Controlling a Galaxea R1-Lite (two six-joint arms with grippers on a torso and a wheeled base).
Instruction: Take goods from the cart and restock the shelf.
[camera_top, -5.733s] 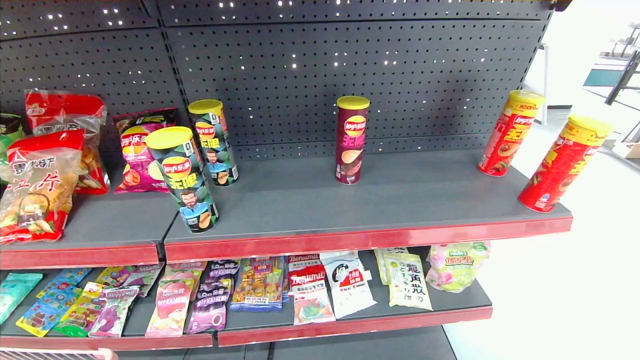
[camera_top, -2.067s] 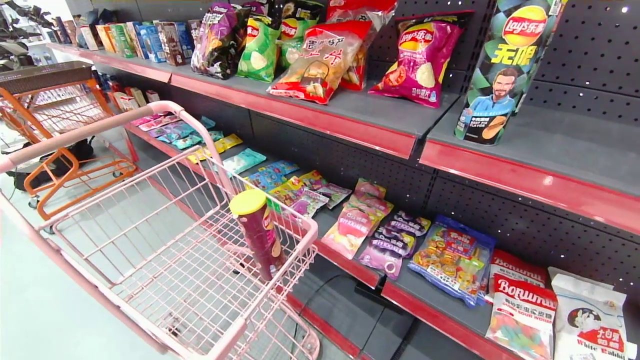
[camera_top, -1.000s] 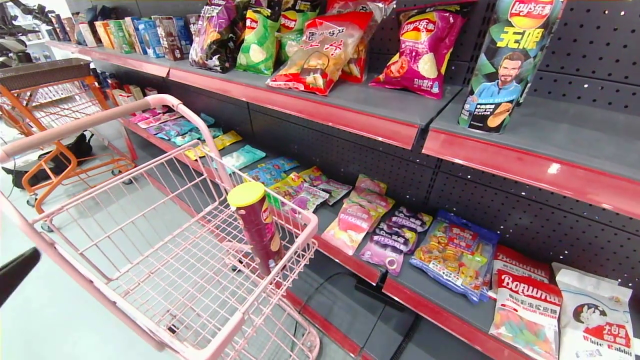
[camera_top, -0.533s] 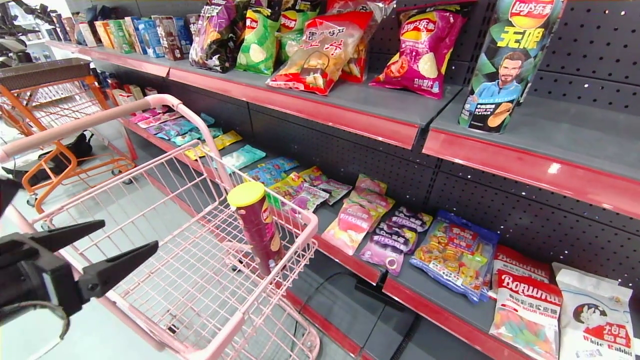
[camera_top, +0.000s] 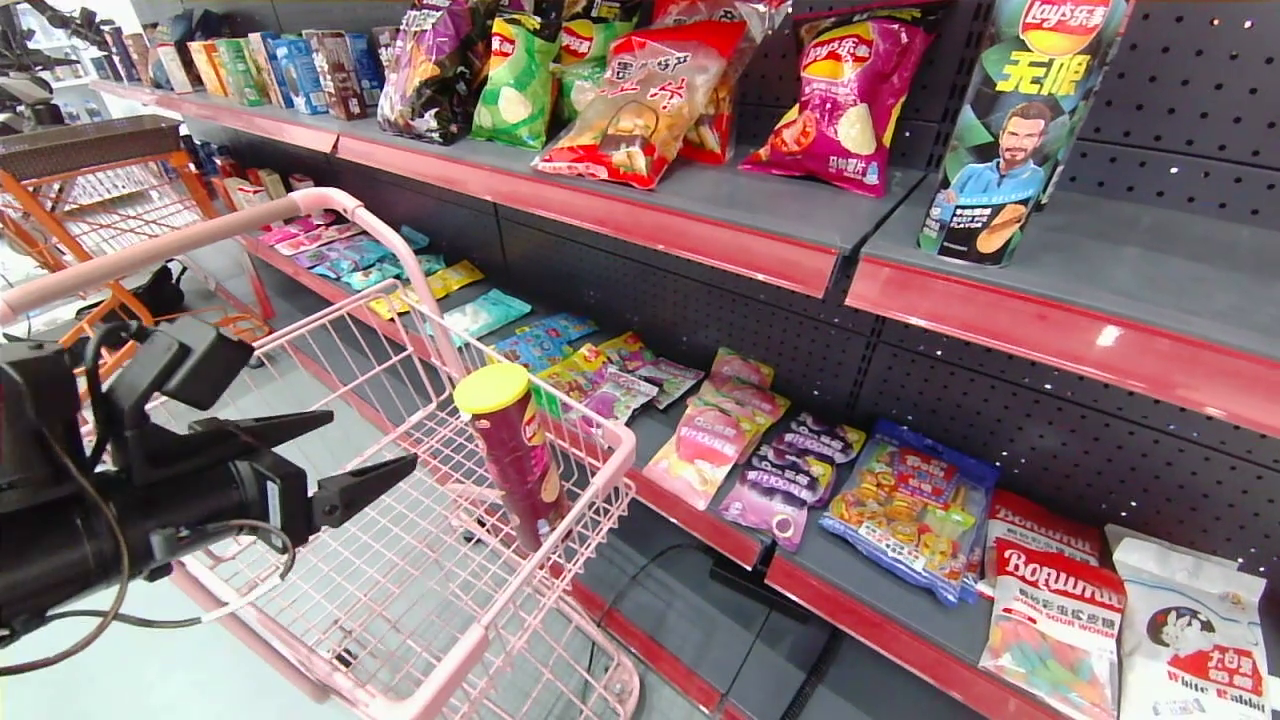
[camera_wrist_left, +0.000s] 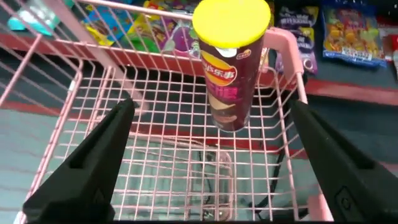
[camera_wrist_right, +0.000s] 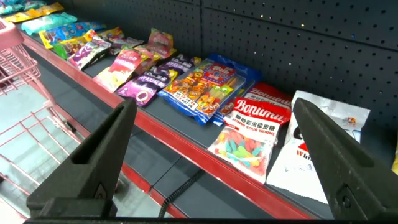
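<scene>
Forward from the lower-left edge comes the left claw (camera_top: 372, 440), spread wide over the pink cart (camera_top: 200, 243), apart from the maroon chip can (camera_top: 512, 455) standing upright in the cart's corner, left of centre. The right claw (camera_wrist_right: 212, 106) is spread near shelved candy bags (camera_wrist_right: 205, 81).

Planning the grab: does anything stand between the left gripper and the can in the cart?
Nothing visible does. The left gripper is open over the cart, and the can stands upright in the corner by the shelf, with only open space between them.
</scene>
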